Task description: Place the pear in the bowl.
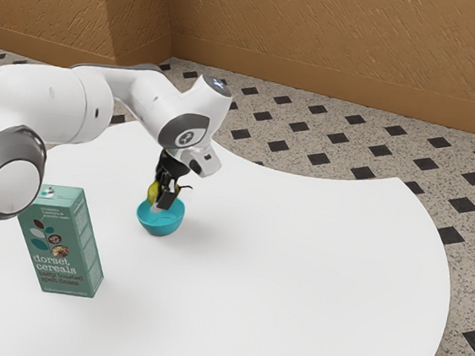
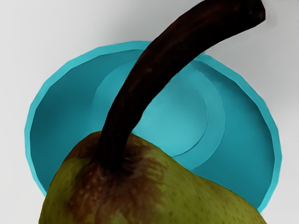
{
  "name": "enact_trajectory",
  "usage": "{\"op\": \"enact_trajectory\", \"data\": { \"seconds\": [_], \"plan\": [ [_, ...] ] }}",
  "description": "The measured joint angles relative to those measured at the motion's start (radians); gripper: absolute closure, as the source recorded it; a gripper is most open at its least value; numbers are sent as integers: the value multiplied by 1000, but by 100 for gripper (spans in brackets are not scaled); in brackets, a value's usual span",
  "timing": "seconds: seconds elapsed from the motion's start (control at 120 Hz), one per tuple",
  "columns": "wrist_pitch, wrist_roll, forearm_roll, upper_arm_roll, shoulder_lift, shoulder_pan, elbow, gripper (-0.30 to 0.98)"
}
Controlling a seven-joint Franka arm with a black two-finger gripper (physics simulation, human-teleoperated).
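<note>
A: ok so where's the pear point(image 2: 187, 200) rn? are the jaws on it?

B: yep, jaws are clamped on it from both sides, right over the blue bowl point(image 1: 160, 226). can't tell if it's touching the rim tho. dark curvy stem point(image 2: 154, 77) sticking out too lol

A: anything else on the tabletop point(image 1: 295, 278)?

B: green dorset cereals box point(image 1: 62, 253), standing upright near the bowl.
</note>
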Motion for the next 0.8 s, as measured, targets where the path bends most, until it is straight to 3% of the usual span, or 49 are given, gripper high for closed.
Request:
{"op": "enact_trajectory", "data": {
  "seconds": [0.3, 0.4, 0.533, 0.617, 0.8],
  "plan": [
    [-22, 18, -18, 0, -11, -2, 0, 8],
    [-40, 18, -46, -1, -105, -20, -8, 5],
    [-95, -26, -135, 0, -387, -69, -100, 3],
    [-132, -73, -211, 58, -545, -136, -164, 2],
    [-180, -161, -340, 86, -600, -146, -184, 1]
  ]
}}
